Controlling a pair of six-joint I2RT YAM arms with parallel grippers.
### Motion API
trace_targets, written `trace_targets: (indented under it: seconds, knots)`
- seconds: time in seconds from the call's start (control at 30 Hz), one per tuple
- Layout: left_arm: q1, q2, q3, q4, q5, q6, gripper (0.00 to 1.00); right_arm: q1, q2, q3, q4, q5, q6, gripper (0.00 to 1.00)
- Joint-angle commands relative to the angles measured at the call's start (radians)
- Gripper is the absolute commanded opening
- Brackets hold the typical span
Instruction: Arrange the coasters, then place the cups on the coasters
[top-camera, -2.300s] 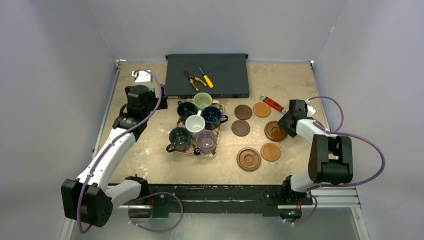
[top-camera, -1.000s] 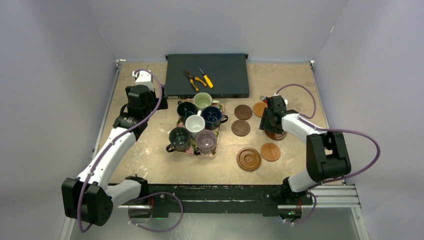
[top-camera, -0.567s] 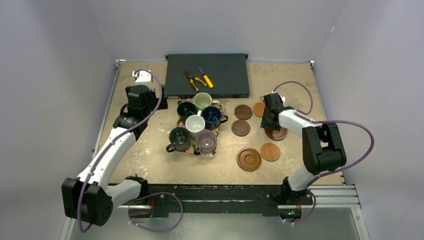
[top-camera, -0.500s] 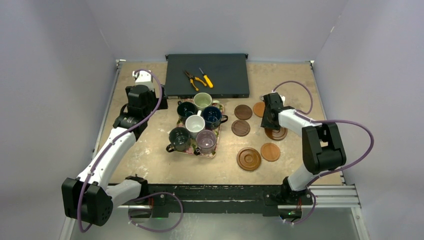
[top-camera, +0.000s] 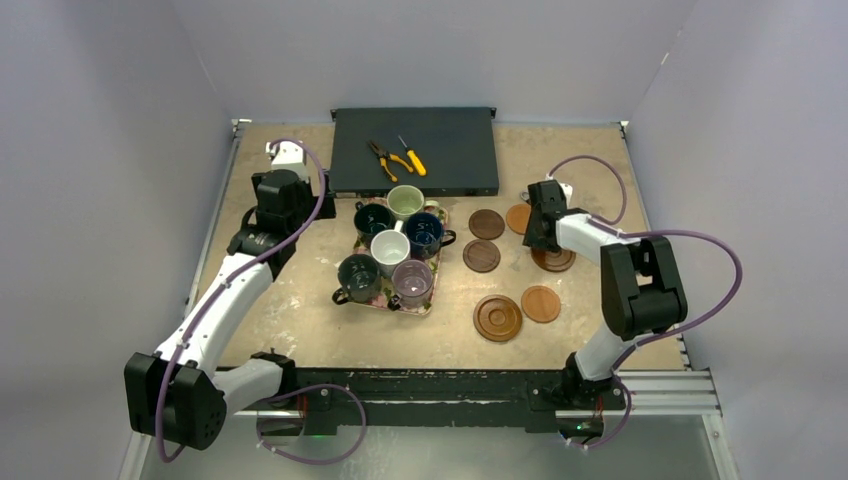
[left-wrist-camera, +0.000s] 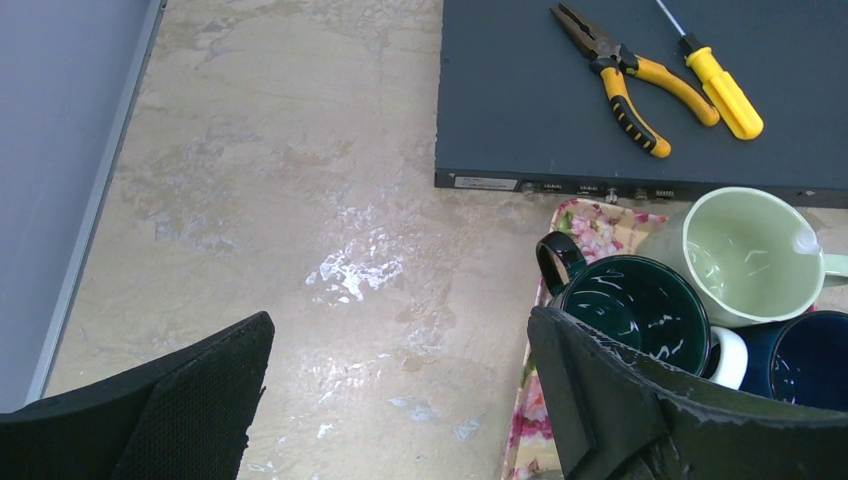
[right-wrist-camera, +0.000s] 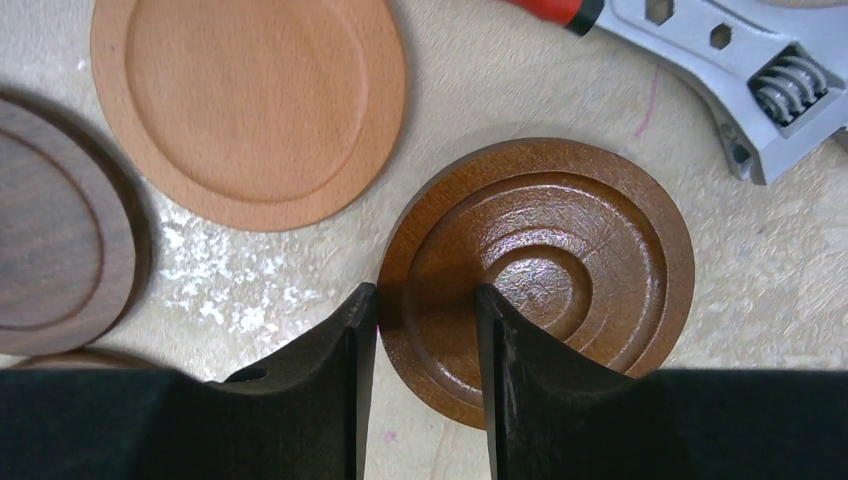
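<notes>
Swung inward since earlier, the right gripper (right-wrist-camera: 420, 300) is closed on the rim of the reddish-brown ringed wooden coaster (right-wrist-camera: 570, 250), which lies flat just beside the light tan round wooden coaster (right-wrist-camera: 250, 100). It should be slid gently and kept clear of that neighbour. The pinched rim is shown only by the wrist view and is hidden overhead.

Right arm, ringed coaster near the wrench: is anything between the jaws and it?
Nothing visible. The jaws of the right gripper straddle the rim of the ringed coaster, one inside, one outside. The tan coaster and wrench lie beside it, clear of the jaws.
</notes>
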Motion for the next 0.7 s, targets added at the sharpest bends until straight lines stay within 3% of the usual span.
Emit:
trace_targets:
  seconds: [0.0,0.4,0.5,0.67]
  knots:
    - [-0.006,0.008,0.038,0.009,-0.013,0.001,0.99,-0.041,0.017,0.006,0.041,-0.007,0.002,0.24]
    - [-0.006,0.017,0.038,0.01,-0.01,0.002,0.99,-0.133,-0.003,-0.005,0.147,-0.141,-0.028,0.23]
    - [-0.005,0.017,0.038,0.01,-0.009,0.002,0.99,-0.132,0.011,0.005,0.165,-0.164,-0.032,0.15]
    - [-0.006,0.019,0.038,0.011,-0.009,0.002,0.99,-0.131,0.015,0.006,0.184,-0.186,-0.035,0.15]
